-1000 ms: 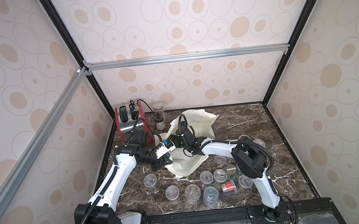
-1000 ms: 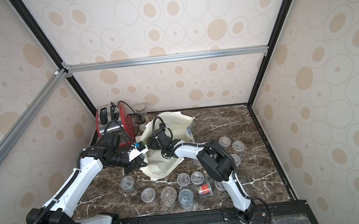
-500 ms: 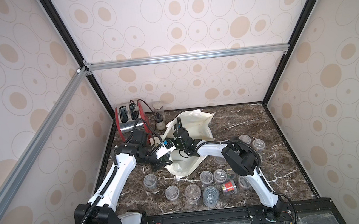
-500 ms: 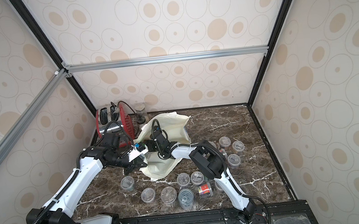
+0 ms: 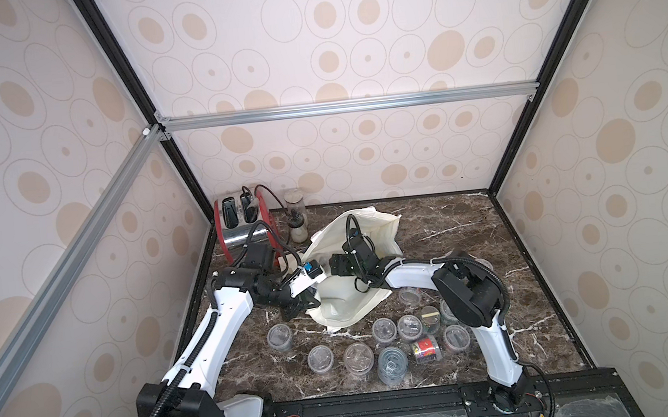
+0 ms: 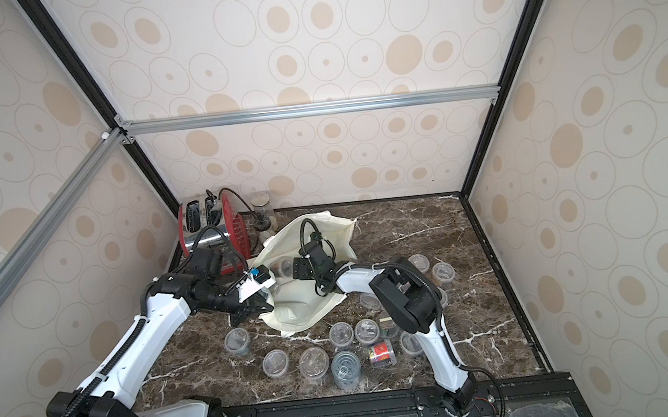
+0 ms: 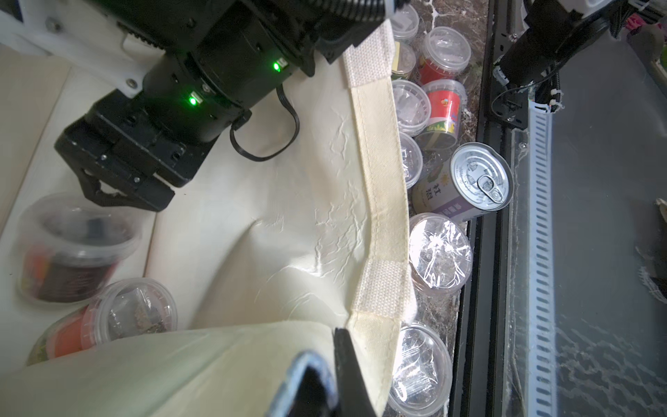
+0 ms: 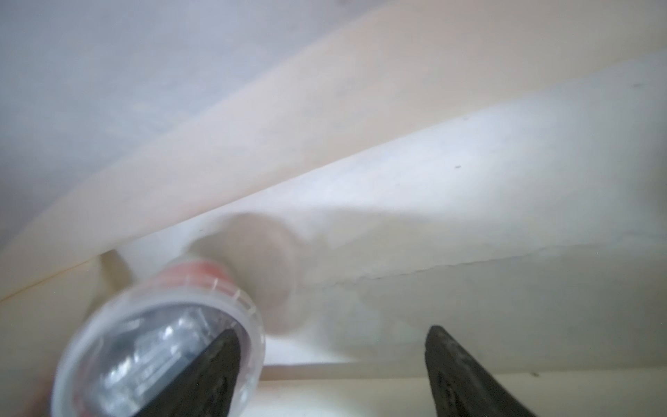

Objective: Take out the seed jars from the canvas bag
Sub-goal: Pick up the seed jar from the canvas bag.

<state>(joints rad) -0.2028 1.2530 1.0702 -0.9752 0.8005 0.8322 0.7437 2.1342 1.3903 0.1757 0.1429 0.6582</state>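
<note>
Two seed jars (image 7: 75,249) lie inside the canvas bag (image 5: 350,304), just beside the right gripper (image 7: 119,196), which reaches in through the bag's mouth. Its jaws stand apart with nothing between them, and a red-banded jar (image 8: 158,353) sits just outside one finger (image 8: 202,375). The left gripper (image 7: 325,355) is clamped on the bag's rim, which is lifted. Past that rim, more seed jars and a pull-tab can (image 7: 480,180) crowd the worktop (image 5: 471,221).
</note>
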